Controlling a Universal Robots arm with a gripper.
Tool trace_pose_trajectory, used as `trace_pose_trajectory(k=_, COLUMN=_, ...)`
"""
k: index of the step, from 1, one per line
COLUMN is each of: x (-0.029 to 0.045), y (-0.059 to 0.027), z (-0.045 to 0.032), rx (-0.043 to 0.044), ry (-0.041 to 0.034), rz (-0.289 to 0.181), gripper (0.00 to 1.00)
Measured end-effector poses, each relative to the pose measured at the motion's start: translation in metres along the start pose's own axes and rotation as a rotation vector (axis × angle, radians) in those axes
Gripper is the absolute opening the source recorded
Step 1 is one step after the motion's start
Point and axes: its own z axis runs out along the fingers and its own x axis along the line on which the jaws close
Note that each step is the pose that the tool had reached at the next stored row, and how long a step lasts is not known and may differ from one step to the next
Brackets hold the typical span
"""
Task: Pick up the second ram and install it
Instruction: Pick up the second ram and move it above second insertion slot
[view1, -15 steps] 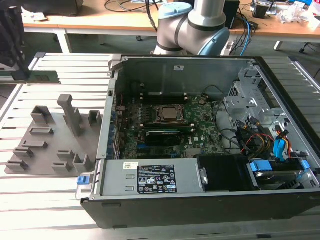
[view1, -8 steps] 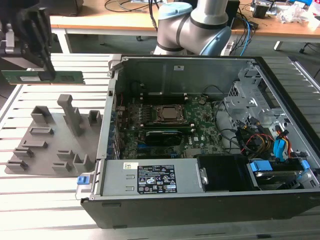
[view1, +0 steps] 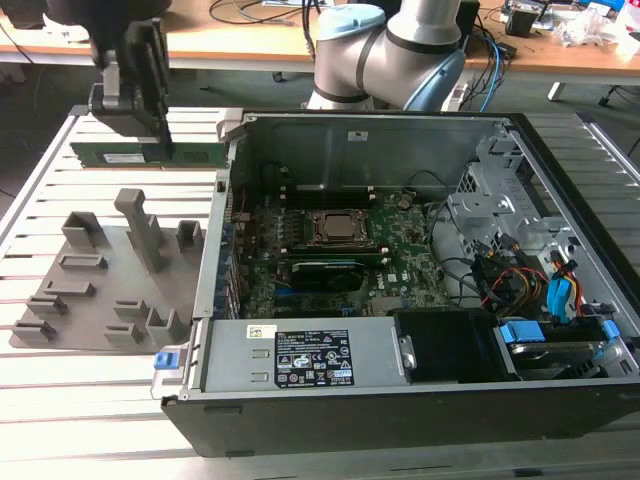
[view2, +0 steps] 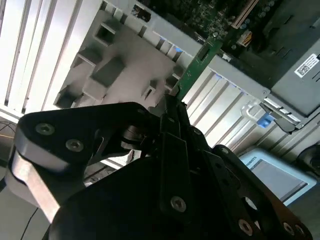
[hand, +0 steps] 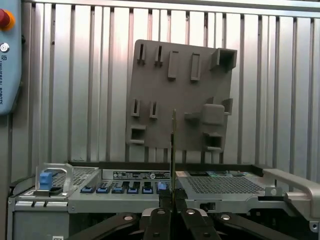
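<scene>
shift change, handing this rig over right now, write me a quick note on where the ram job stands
Gripper: shut on the thin green ram stick, holding it in the air over the slatted metal table, to the exterior view's left of the open black computer case.
Grey plastic holder plate: lies on the table beside the case.
Done: the stick is picked up.
Left: it is not yet seated on the green motherboard.

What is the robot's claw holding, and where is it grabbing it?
The gripper holds the green memory stick, pinched by its two flat sides about midway along its length.
</scene>
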Motion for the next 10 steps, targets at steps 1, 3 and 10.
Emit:
trace_pose_trajectory(k=1, x=0.0002, y=-0.0075, z=-0.0001, rx=-0.0003, ry=0.0000, rz=0.000, gripper=0.14)
trace_pose_trajectory(k=3, x=0.0007, y=-0.0253, z=-0.0003, rx=-0.0010, ry=-0.0001, rz=0.000, gripper=0.14)
trace_pose_trajectory(k=10, x=0.0023, y=-0.0851, z=-0.0010, rx=-0.0038, ry=-0.0001, rz=0.000, gripper=0.14)
